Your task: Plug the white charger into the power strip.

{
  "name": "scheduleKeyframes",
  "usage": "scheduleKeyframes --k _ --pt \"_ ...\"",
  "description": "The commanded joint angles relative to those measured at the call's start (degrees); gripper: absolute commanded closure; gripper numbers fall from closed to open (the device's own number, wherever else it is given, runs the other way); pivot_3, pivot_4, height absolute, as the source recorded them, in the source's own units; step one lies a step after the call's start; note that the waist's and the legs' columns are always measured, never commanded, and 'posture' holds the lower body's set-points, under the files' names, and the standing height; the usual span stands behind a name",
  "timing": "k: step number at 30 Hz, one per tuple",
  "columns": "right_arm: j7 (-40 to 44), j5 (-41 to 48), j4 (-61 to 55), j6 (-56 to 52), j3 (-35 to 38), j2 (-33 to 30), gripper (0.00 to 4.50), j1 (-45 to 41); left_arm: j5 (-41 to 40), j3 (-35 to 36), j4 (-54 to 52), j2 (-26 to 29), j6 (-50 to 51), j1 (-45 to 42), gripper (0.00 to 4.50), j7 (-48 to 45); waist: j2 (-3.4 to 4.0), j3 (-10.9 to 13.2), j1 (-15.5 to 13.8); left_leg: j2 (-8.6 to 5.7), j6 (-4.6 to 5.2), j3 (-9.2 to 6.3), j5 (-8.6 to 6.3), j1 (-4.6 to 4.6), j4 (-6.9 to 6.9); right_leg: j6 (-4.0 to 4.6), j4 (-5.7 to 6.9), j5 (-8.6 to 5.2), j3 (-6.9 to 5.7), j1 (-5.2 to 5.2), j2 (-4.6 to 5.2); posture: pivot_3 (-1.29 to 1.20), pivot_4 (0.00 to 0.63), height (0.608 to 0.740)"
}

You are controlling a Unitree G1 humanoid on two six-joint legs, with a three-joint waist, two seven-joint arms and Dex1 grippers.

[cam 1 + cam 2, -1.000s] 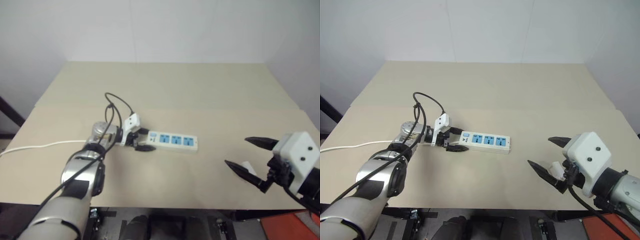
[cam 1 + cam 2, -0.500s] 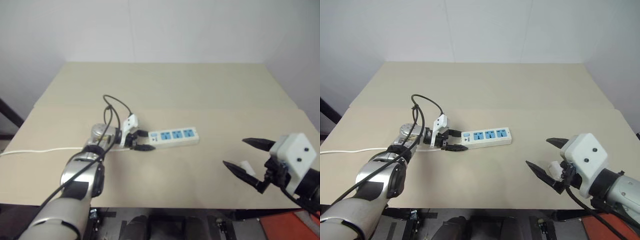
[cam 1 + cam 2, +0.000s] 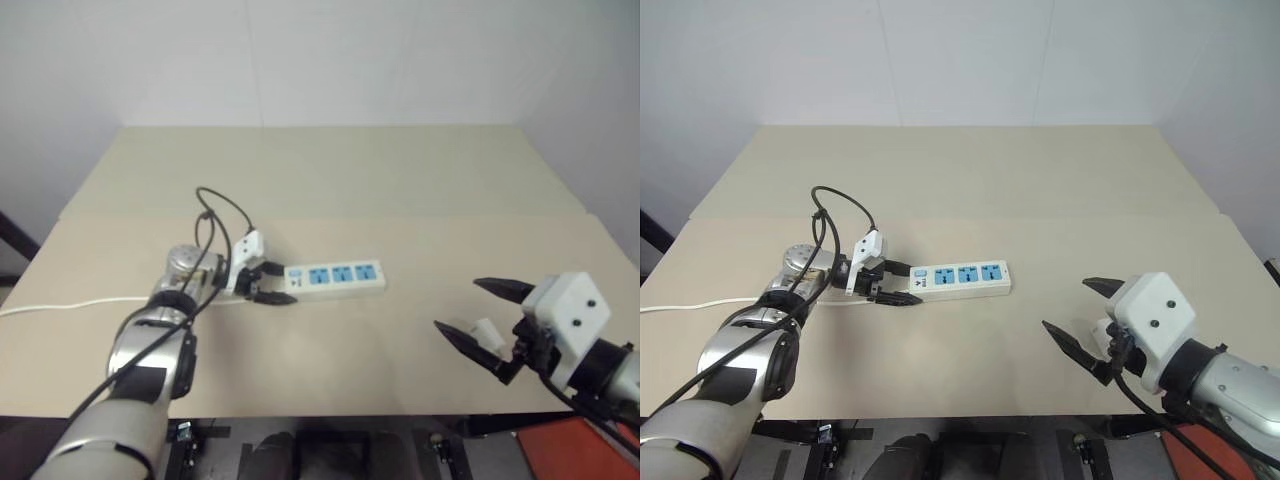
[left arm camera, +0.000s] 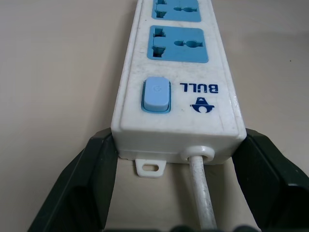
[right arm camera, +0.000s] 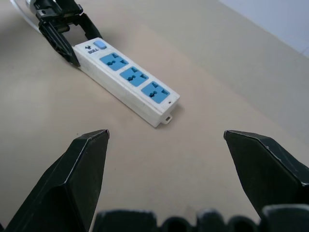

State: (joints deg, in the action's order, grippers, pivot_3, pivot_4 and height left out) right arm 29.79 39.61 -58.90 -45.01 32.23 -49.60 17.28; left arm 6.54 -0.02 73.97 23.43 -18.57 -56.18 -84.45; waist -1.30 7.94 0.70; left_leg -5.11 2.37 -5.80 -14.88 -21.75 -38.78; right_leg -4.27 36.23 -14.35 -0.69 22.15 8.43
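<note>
shifted since the earlier frame: power strip (image 3: 334,277), swung from a slight slant to nearly square across the bench (image 3: 330,190) and drawn toward the robot's left. left hand (image 4: 171,193): fingers set against both sides of the strip's switch end, where the white cord (image 4: 202,193) leaves; the strip is held there. right hand (image 5: 166,145): spread wide, empty, hovering over the near right of the bench. white charger (image 3: 486,331): small white block lying on the bench just under the right hand. handling, as judged: light, rigid, smooth plastic, apt to slip; best taken across the flat body sides, prongs left free.
</note>
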Motion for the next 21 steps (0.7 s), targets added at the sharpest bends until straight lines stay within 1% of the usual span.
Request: scheduleKeyframes --k 1,4,10,17,19,21 --pt "0.12 -1.20 -0.53 2.29 0.45 1.09 0.00 0.24 0.40 -1.41 -2.12 1.72 0.61 0.29 1.24 -0.29 0.00 0.00 0.02 0.00 0.00 0.00 0.00 -0.01 0.00 0.00 0.00 0.00 0.00 0.01 0.00 0.00 0.150 0.740" --pt "1.20 -3.03 -0.29 2.70 0.02 1.24 0.00 2.19 0.03 -2.16 -3.77 2.11 0.65 0.79 1.24 -0.40 0.00 0.00 -0.01 0.00 0.00 0.00 0.00 -0.02 0.00 0.00 0.00 0.00 0.01 0.01 0.00 0.00 0.150 0.740" --pt "2.07 -5.07 0.20 3.72 -0.73 1.73 0.00 2.63 -0.23 -3.22 -6.23 1.99 3.88 0.75 1.24 1.05 0.00 0.00 -0.04 0.00 0.00 0.00 0.00 0.00 -0.01 0.00 0.01 0.00 0.01 0.00 0.00 0.00 0.150 0.740" --pt "2.89 -6.65 0.64 4.82 -1.28 2.66 0.00 3.02 -2.78 -3.39 -10.12 0.85 6.48 3.34 1.24 -1.01 0.00 0.00 -0.07 0.00 0.00 -0.01 0.00 -0.03 -0.01 0.00 -0.01 0.00 0.03 0.01 0.00 0.00 0.150 0.740" --pt "3.10 -6.87 0.92 5.03 -1.40 2.65 0.00 2.91 -2.91 -3.81 -10.42 0.95 6.81 3.57 0.51 -1.35 0.00 0.00 -0.22 -0.01 0.00 -0.01 0.00 -0.02 -0.01 0.00 -0.01 0.00 0.02 0.01 0.00 0.00 0.150 0.740" --pt "3.23 -7.03 1.03 5.11 -1.54 2.73 0.00 2.90 -4.06 -3.42 -11.04 1.03 6.13 4.10 0.02 -2.46 0.00 0.00 -0.19 -0.01 0.00 -0.02 0.00 -0.02 -0.01 0.00 -0.01 0.00 0.02 0.01 0.00 0.00 0.150 0.740"
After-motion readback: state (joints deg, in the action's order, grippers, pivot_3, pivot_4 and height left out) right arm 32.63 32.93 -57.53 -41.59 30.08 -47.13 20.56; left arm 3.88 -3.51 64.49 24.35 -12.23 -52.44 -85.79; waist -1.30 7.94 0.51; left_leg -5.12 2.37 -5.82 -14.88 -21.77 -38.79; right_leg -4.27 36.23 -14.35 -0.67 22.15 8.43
